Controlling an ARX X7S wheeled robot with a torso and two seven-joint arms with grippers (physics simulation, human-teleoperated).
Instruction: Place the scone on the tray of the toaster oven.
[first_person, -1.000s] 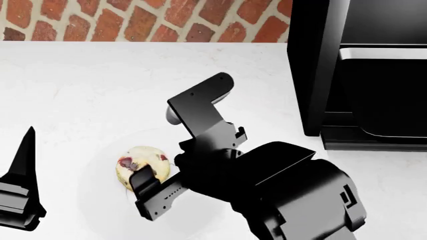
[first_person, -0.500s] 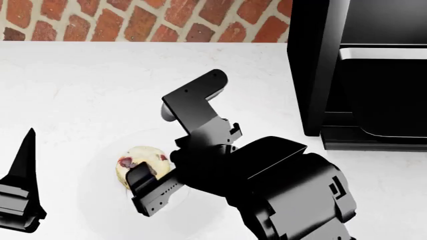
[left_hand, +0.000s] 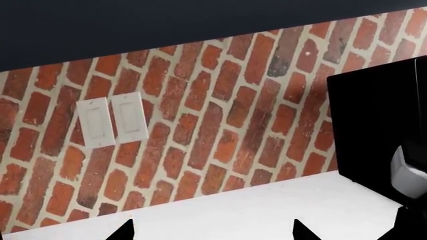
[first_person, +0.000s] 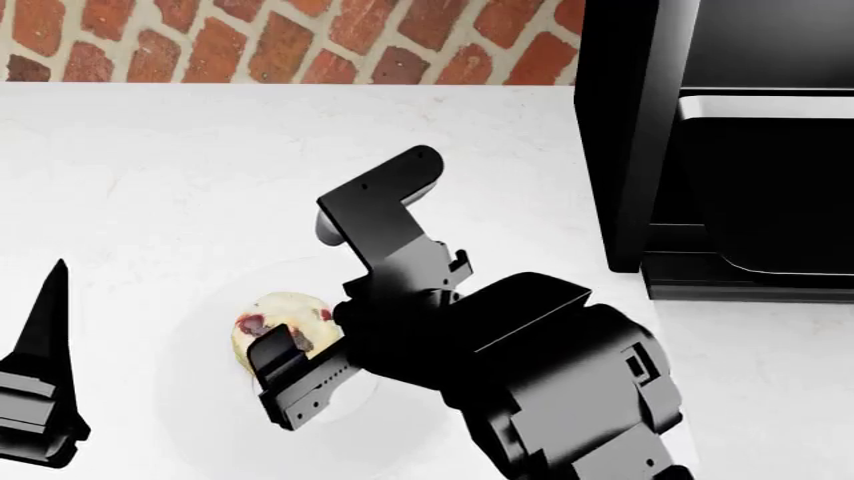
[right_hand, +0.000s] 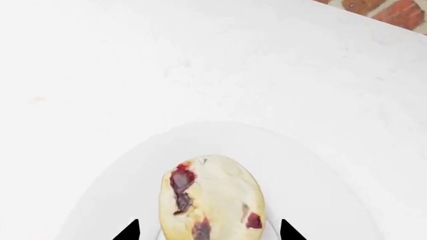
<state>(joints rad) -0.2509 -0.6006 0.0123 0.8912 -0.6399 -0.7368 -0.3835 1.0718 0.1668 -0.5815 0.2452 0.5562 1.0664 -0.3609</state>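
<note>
The scone (first_person: 276, 320), pale yellow with dark red bits, lies on a round white plate (first_person: 200, 400) at the front left of the counter. My right gripper (first_person: 291, 338) is open and low over the plate, with its fingertips on either side of the scone. In the right wrist view the scone (right_hand: 212, 197) sits between the two dark fingertips (right_hand: 130, 231). The toaster oven (first_person: 638, 150) stands at the right with its door down. The tray (first_person: 774, 106) shows its silvery rim in the cavity. My left gripper (first_person: 40, 380) is open and empty at the left edge.
The white counter (first_person: 200, 170) runs back to a red brick wall (first_person: 267, 40). The left wrist view shows the wall with two white switch plates (left_hand: 112, 120), the oven's black side (left_hand: 373, 130), and my open left gripper (left_hand: 213, 232) above the counter.
My right arm has shifted a little to the left, bringing the fingers further around the scone. The scone, plate and left gripper have not moved.
</note>
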